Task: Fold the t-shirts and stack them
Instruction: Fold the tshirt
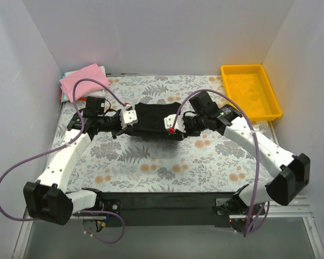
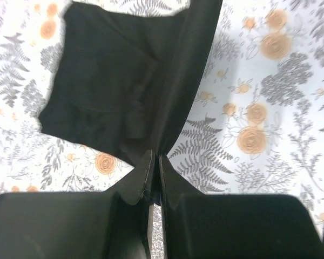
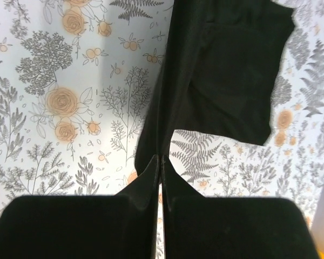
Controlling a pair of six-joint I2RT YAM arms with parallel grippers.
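A black t-shirt [image 1: 150, 120] hangs stretched between my two grippers above the middle of the floral table. My left gripper [image 1: 130, 117] is shut on its left edge; in the left wrist view the cloth [image 2: 124, 81] runs up from my closed fingertips [image 2: 155, 159]. My right gripper [image 1: 170, 125] is shut on its right edge; in the right wrist view the cloth [image 3: 227, 65] rises from the closed tips [image 3: 161, 159]. A folded pink t-shirt [image 1: 85, 80] lies at the far left corner on top of others showing pale blue and orange-red edges [image 1: 62, 91].
A yellow plastic tray [image 1: 250, 90] stands at the far right. White walls close in the table on the left, back and right. The floral cloth [image 1: 167, 162] covers the table. Purple cables loop over both arms.
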